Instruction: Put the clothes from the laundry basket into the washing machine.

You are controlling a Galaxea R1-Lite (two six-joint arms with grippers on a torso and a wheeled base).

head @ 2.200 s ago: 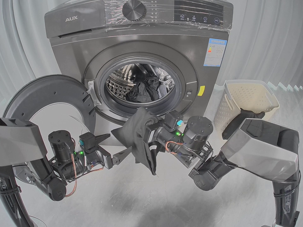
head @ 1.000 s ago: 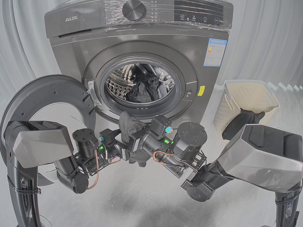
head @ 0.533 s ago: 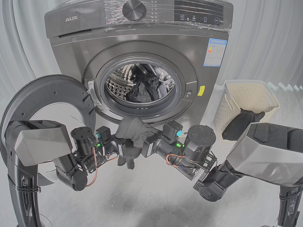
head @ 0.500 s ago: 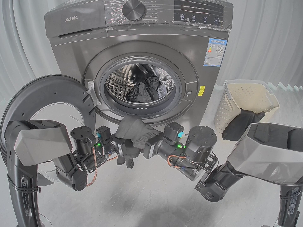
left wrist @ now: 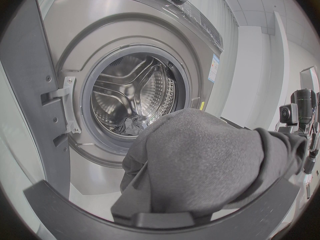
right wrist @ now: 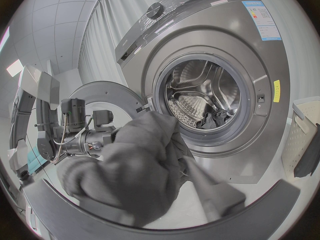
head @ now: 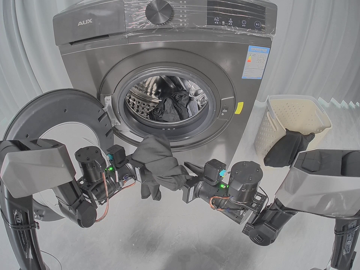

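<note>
Left gripper (head: 147, 174) clamped on a dark grey garment (head: 162, 158). Its fingers are buried in the cloth, but the fabric bunches at it and a tail hangs straight down beneath. Right gripper (head: 188, 174) just beside it, jaws parted as far as the right wrist view lets me judge: one finger bare, cloth draped over the other side. The garment bridges the two grippers, low in front of the washing machine (head: 93, 68), below the lip of the drum opening and not yet inside.

Machine door (head: 56, 109) swung wide to the robot's left. Dark clothes (head: 171, 107) lie in the bottom of the drum. Laundry basket (head: 296, 99) stands on the floor to the right of the machine, a second garment (head: 287, 149) hanging over its near edge.

Step in hand, by my reading: passing the garment between the arms, just ahead of loading. The next move calls for lifting the bundle above the lip and pushing it well into the drum before letting go. The hanging tail looks likely to trail on the rim, so it needs both height and depth. The right arm must be free of the cloth first, or it will drag the garment back. The basket piece is next in line.
</note>
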